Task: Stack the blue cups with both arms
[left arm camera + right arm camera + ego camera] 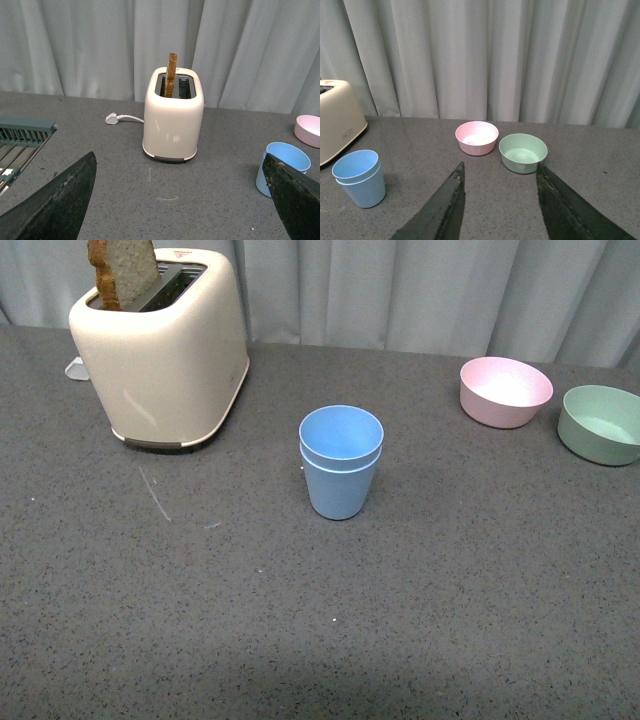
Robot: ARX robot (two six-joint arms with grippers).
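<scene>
The two blue cups [340, 462] stand nested, one inside the other, upright near the middle of the grey table. They also show in the left wrist view [280, 167] and in the right wrist view [360, 177]. Neither arm shows in the front view. My left gripper [180, 162] is open and empty, jaws wide apart, with the cups just beside one fingertip [295, 200]. My right gripper [500, 167] is open and empty, hovering above the table in front of the bowls, well apart from the cups.
A cream toaster [165, 350] with a slice of bread [122, 272] stands at the back left, its plug [112, 118] behind it. A pink bowl [505, 390] and a green bowl [601, 423] sit at the back right. A grey rack [20, 142] shows in the left wrist view.
</scene>
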